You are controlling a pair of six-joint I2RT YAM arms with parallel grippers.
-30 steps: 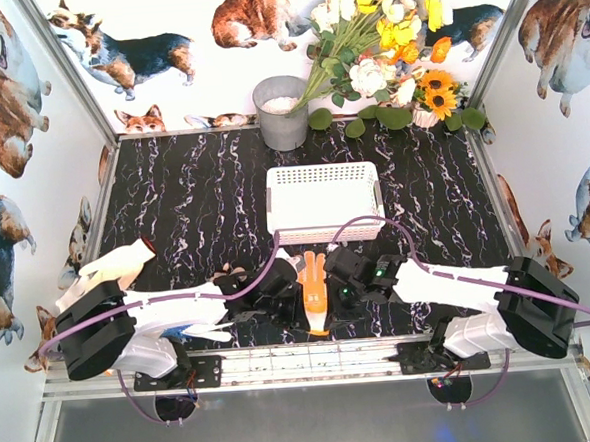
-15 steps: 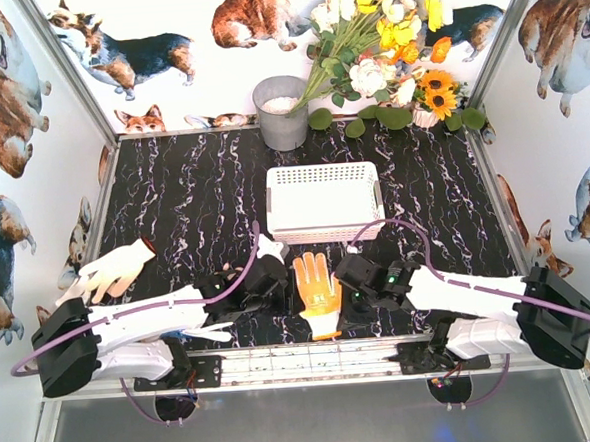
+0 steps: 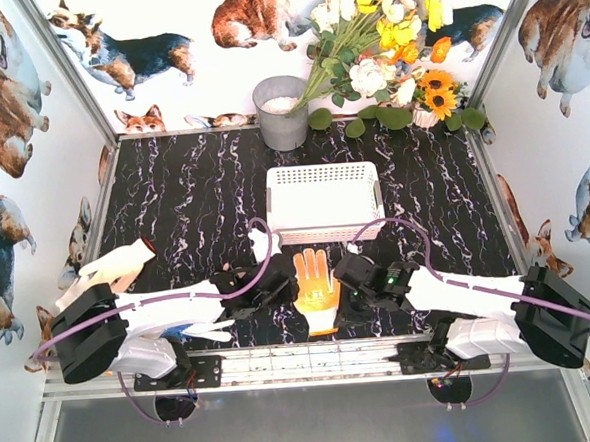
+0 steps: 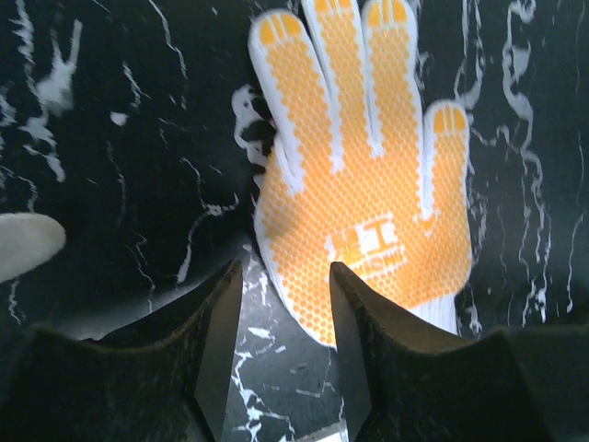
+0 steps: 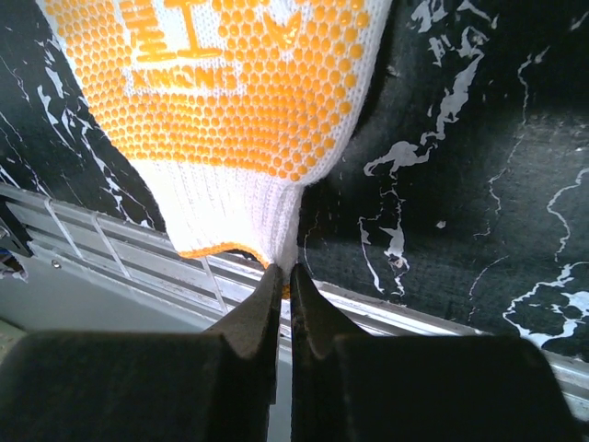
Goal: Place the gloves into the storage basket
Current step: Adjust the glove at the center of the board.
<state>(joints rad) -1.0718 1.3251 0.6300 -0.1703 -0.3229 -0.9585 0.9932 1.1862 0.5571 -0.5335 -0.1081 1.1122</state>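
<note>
pickup step: right gripper (image 5: 283,273) pinches the cuff of the glove (image 3: 317,283), which lies flat, dots up, by the near edge; left gripper (image 4: 285,276) is spread and empty beside it. next move, as judged: lift and carry to the basket (image 3: 326,229) just beyond.

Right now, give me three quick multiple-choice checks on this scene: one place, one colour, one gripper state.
1. Where is the glove nearest the arms?
A flat on the table, just before the storage basket
B inside the grey bucket
C draped over the left arm
2. What colour are the dots on its palm?
A blue
B orange
C green
3. What is the right gripper doing?
A open above the basket
B open, resting on the table
C shut on the glove's cuff
Answers: A, the top view shows it lying there; B, the left wrist view shows orange dots; C, the right wrist view shows the jaws pinching the cuff.
</note>
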